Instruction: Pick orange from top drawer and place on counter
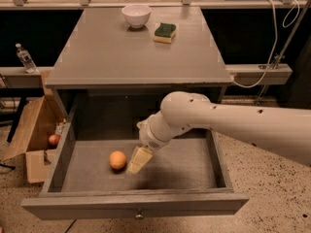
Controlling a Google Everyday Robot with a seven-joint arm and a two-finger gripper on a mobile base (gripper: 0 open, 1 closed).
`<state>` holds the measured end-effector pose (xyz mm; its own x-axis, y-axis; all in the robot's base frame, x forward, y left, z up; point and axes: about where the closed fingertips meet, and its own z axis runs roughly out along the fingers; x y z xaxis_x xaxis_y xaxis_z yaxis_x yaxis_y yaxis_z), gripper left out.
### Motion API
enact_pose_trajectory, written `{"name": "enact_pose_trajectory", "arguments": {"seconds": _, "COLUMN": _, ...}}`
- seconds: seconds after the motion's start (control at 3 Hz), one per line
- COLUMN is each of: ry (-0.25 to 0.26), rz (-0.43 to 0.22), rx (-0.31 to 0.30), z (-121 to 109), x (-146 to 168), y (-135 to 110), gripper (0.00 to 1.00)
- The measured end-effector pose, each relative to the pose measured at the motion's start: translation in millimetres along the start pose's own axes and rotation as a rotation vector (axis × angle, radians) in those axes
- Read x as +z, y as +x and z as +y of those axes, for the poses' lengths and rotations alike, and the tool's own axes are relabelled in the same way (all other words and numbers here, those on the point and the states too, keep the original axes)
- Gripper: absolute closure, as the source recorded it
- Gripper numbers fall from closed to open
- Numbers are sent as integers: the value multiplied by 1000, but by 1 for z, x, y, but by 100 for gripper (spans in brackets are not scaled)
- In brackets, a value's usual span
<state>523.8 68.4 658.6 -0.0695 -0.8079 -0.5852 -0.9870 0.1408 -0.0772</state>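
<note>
While looking down from above, saw one gripper (139, 159), pale and wedge-like, angled down toward the drawer floor. Could not tell whether wide or narrow. Made out nothing held in it. Found it inside the drawer (136, 205), low over the floor and left of middle in the view.

Counted one orange (117, 159), resting on the drawer floor just beside the gripper, on its left in the view. Could not tell whether touching or barely apart.

Followed the gripper up into one white arm (218, 123), thick and rounded, reaching in from the right edge of the view and passing over the drawer's right wall.

Noted one drawer, grey and shallow, standing wide open, with one small round knob (139, 215) at the middle of its front panel. Counted one thing lying in it: the orange.

Above and behind, saw one counter (136, 57), grey and flat. Counted two things on it, both near the far edge: one white bowl (136, 15), upright, and one sponge (165, 32), green on top and yellow beneath, near the bowl on its right and apart from it.

Left of the cabinet, noted one open cardboard box (29, 130) on the speckled floor, with one reddish fruit (54, 140) in it, just outside the drawer's left wall. Behind the box, spotted one clear bottle (25, 58), upright on a low ledge.
</note>
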Motion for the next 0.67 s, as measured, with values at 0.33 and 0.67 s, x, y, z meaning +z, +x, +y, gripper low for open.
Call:
{"name": "enact_pose_trajectory", "arguments": {"seconds": 0.33, "ry": -23, "rz": -4, "rx": -18, "z": 5, "x": 22, "y": 0, "gripper": 0}}
{"name": "enact_pose_trajectory", "arguments": {"seconds": 0.67, "ry": -41, "rz": -16, "rx": -33, "z": 9, "x": 38, "y": -3, "gripper": 0}}
